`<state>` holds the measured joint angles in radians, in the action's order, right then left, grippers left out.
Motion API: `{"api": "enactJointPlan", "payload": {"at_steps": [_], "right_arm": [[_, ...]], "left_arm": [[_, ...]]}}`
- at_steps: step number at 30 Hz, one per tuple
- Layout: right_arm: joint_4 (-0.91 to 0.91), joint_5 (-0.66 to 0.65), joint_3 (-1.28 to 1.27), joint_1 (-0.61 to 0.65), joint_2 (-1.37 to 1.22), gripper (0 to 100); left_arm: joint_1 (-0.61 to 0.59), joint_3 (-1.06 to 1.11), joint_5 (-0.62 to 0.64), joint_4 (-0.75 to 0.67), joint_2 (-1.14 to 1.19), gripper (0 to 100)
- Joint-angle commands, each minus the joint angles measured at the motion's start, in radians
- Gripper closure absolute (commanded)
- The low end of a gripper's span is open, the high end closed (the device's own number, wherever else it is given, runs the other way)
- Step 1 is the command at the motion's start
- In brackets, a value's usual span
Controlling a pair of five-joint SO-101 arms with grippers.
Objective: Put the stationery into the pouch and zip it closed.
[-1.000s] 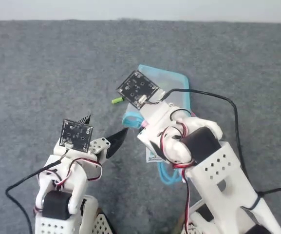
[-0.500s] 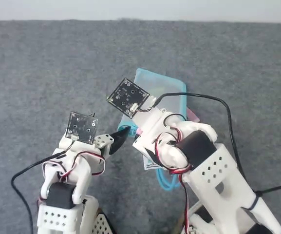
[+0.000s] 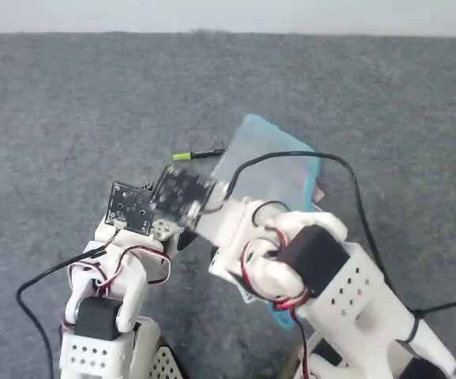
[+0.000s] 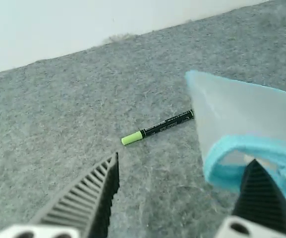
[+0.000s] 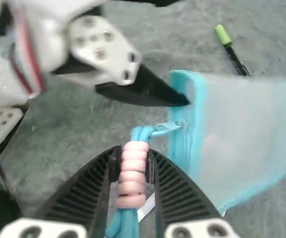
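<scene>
One pen [image 4: 157, 127] beside blue pouch [image 4: 237, 114]

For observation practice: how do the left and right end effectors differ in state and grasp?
The left end effector is open and holds nothing; the right end effector is shut on the pink beaded pull of the pouch. The left's finger tip sits at the pouch's blue edge; the right's fingers grip the pull beside it. Both have black ribbed fingers.

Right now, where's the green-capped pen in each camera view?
High view: pen lying just left of the pouch's far corner.
Left wrist view: pen with its black end by the pouch.
Right wrist view: pen beyond the pouch.
Shared landmark: the pouch.
</scene>
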<state>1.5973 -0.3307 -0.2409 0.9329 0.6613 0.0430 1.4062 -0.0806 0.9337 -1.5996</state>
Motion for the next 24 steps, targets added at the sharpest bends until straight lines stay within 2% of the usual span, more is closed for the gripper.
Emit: {"api": "enactJointPlan", "payload": {"at_steps": [1,11,24], "right_arm": [[0.005,-0.023,0.037,0.061,0.019,99.1],[-0.038,-0.025,-0.014,-0.002,0.008,99.1],[-0.088,-0.052,-0.044,0.016,0.021,99.1]], "left_arm": [[-0.002,-0.010,-0.009,-0.032,0.026,64],[-0.044,-0.015,-0.011,-0.032,0.026,64],[0.132,0.039,-0.011,-0.032,0.026,64]]}}
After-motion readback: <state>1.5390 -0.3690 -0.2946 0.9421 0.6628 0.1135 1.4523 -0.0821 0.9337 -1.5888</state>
